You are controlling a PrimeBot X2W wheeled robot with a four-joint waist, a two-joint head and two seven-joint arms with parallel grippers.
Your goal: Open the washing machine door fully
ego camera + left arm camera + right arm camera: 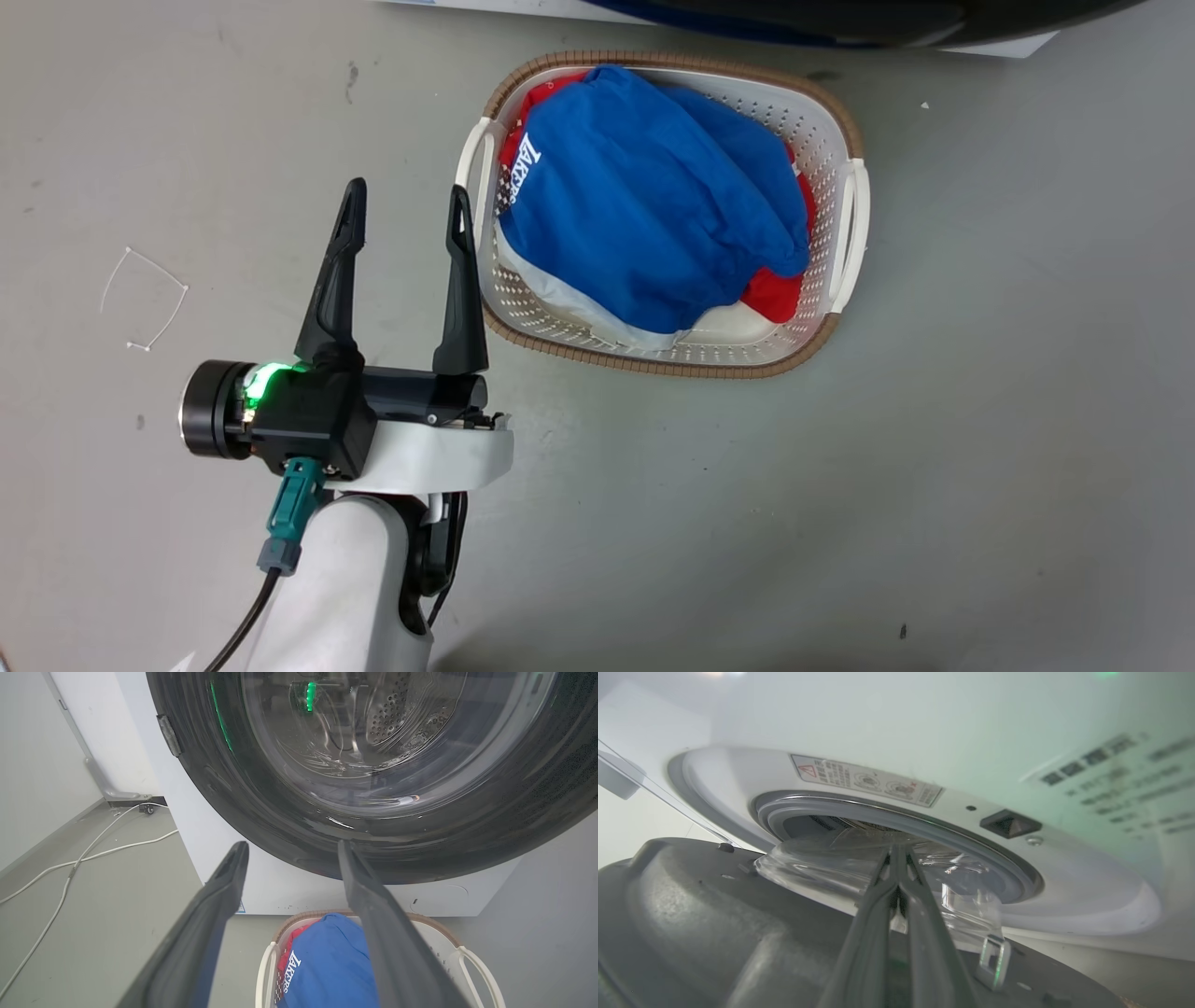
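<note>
I'm holding my left gripper low over the grey floor, its fingers spread apart with nothing between them. Just beside it, a laundry basket is sitting heaped with a blue garment. My right gripper is pointing, fingers pressed together, across the grey inner face of the washing machine door, which is standing ajar from the machine's white front.

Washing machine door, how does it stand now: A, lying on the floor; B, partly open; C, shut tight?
B: in the right wrist view the washing machine door shows its grey inner side and latch hook standing clear of the machine front.
</note>
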